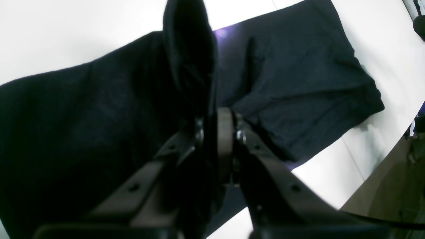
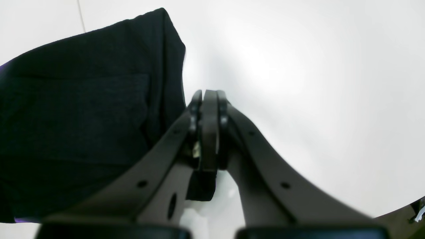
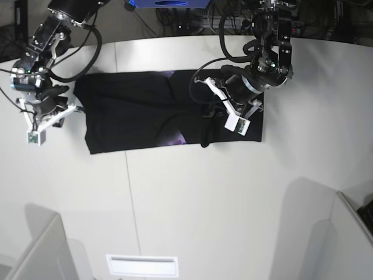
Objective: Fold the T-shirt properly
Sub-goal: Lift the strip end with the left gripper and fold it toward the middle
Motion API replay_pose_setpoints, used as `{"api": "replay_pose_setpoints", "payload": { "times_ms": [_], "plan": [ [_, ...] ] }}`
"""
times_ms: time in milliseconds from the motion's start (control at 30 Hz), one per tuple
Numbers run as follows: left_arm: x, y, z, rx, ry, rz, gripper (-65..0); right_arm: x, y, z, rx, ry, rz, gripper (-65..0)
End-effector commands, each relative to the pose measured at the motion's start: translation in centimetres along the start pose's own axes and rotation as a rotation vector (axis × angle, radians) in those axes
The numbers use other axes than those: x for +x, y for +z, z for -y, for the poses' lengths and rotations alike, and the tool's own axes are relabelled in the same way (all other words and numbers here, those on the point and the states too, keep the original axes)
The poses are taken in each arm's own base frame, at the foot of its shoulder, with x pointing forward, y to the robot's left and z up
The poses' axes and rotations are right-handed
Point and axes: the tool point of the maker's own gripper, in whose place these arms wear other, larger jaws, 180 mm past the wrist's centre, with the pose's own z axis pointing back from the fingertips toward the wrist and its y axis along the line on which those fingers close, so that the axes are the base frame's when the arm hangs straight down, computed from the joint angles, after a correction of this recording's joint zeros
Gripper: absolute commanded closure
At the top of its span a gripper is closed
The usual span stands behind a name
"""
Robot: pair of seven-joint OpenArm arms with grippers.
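Base view shows the T-shirt (image 3: 134, 111) lying as a long dark band across the far half of the white desk (image 3: 192, 198), partly folded already, one end near the desk's left edge and the other past the middle. The left gripper (image 3: 228, 116) hangs over the right end with its jaws pinched on a raised fold of black cloth, which the left wrist view shows standing up between the fingers (image 1: 225, 139). The right gripper (image 3: 51, 118) sits just off the band's left end, jaws pressed together on nothing, over bare desk.

The cloth looks soft, light and limp; it will likely sag and drag, and layers may slip apart. A hold at a corner or along a hemmed edge, taking all layers together, seems safest.
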Motion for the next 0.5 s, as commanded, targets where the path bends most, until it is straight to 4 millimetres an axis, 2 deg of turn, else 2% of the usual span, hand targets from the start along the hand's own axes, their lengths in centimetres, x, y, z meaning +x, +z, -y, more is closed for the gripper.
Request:
{"api": "replay_pose_setpoints", "payload": {
  "times_ms": [0,167,467],
  "plan": [
    [1.3,-0.1,0.9,-0.028,0.004,0.051,0.0,1.8,0.4,0.1,-0.003,0.009,0.058,0.0],
    [0.4,-1.5,0.9,-0.041,0.051,0.022,0.0,1.9,0.3,0.0,-0.001,0.009,0.058,0.0],
    [1.1,-2.1,1.2,-0.050,0.060,0.033,0.0,1.9,0.4,0.1,-0.002,0.008,0.061,0.0]
  ]
}}
